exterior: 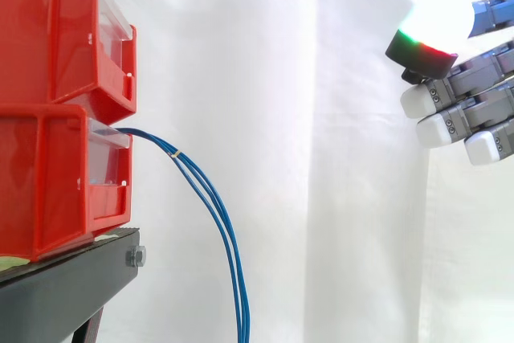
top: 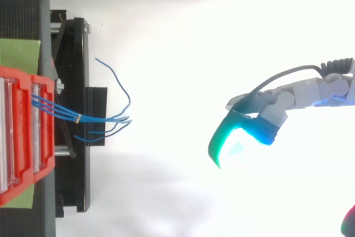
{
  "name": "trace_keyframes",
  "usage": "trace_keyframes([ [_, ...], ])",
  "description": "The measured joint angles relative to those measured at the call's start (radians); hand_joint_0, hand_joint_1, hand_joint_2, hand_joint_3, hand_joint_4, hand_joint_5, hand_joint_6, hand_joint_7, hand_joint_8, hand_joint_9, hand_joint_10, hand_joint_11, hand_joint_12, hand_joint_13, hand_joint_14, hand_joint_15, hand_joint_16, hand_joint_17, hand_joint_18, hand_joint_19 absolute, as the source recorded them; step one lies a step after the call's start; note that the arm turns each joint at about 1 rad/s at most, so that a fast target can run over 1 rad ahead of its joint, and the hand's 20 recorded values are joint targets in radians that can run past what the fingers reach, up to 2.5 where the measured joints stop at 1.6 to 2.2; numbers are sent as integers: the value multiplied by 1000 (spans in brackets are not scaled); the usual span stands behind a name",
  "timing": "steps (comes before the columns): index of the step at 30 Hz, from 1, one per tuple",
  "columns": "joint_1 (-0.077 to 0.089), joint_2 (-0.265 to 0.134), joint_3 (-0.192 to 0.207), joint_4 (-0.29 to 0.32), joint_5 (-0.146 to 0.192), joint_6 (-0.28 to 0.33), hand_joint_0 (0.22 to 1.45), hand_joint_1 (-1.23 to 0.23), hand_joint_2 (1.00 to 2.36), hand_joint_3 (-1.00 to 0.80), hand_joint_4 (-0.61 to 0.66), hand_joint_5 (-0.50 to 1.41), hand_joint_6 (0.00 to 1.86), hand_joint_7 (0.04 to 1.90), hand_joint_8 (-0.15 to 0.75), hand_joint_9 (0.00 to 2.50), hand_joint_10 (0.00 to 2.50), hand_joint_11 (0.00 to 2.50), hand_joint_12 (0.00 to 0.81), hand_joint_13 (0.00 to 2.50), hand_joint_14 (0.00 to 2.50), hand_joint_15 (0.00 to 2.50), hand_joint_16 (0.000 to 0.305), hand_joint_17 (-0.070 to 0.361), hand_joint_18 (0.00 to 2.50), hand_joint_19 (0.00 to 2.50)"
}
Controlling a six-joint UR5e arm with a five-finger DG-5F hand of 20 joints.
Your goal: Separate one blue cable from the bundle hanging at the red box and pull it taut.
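A bundle of thin blue cables comes out of the lower red bin, is tied by a small pale band and droops down past the stand. From above the blue cables fan out past the band into several loose ends. My hand hangs well to the right of the bundle, at about the upper bin's height, apart from the cables. Its fingers are straight and point left, with the thumb's glowing pad above them. Nothing is between them. In the top view the hand is at the right.
Two red bins, the upper red bin stacked on the lower, stand on a black stand at the left. A white curtain hangs behind. Between the cables and the hand is open space.
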Motion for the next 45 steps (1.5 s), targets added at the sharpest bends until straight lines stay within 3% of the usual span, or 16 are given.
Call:
trace_keyframes([
  [6, -1, 0, 0, -7, 0, -2, 544, -471, 1000, -500, 204, -235, 503, 792, 249, 325, 6, 160, 348, 314, 5, 119, 51, 114, 329, 386],
  [13, -2, -2, -1, -73, -1, -43, 543, -471, 1000, -500, 204, -235, 503, 789, 248, 324, 6, 168, 348, 316, 5, 127, 50, 113, 328, 389],
  [23, -3, -4, -1, -71, 19, -69, 544, -471, 1000, -500, 204, -235, 502, 790, 248, 324, 6, 174, 349, 316, 4, 123, 50, 113, 328, 389],
  [37, 0, -20, -1, -9, 84, -73, 544, -470, 1000, -500, 205, -234, 502, 790, 250, 326, 6, 173, 348, 317, 5, 124, 50, 113, 329, 389],
  [45, -3, -76, 0, 57, 120, -62, 543, -467, 1000, -500, 210, -232, 502, 791, 253, 342, 6, 170, 348, 315, 4, 114, 50, 113, 327, 388],
])
